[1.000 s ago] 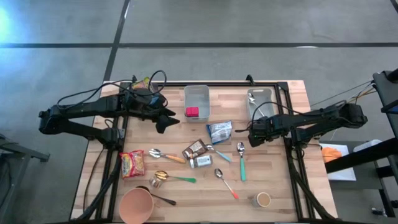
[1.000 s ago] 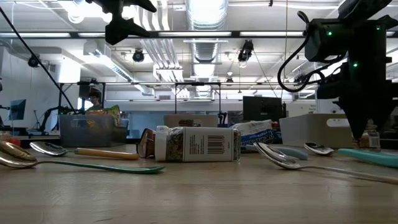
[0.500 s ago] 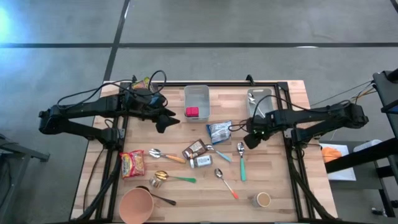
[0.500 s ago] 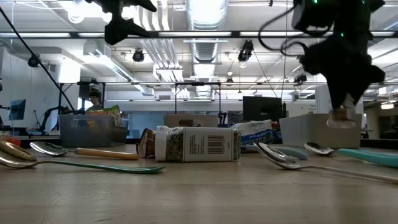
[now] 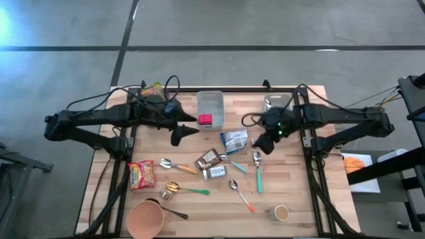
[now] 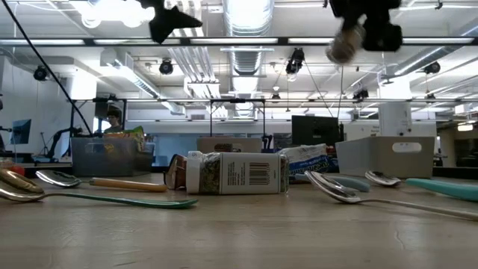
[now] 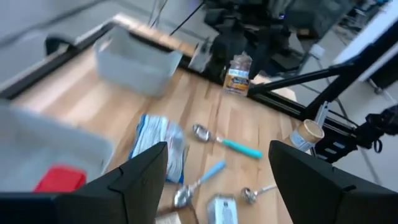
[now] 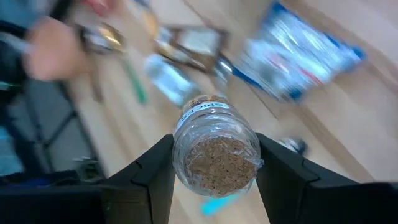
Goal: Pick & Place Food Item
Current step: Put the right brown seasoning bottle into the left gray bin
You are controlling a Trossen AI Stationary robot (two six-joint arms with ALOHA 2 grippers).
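above the wooden tabletop (image 5: 292, 192), the right gripper (image 8: 214, 158) carries a small clear spice jar (image 8: 216, 154) filled with brown grains, its jaws clamped on either side of the jar and the load lifted well clear of the clutter below. from overhead, that gripper hangs just beside the blue-and-white food packet (image 5: 234, 140), between the grey bin (image 5: 279, 105) at the far right of the tabletop and the clear bin (image 5: 210, 101) that holds a red block (image 5: 204, 119). the left gripper (image 7: 217, 168) hovers near the clear bin with its jaws spread apart and nothing between them, moving in toward the middle of the table. the pick looks done; the place is what is left, and neither bin yet holds the jar, so where it is bound cannot be told. still lying on the tabletop are a second spice jar (image 6: 233, 172) on its side, a red noodle packet (image 5: 141, 174), several spoons, an upright jar with a tan top (image 5: 281, 212) and a terracotta bowl (image 5: 145, 218), untouched near the front edge.
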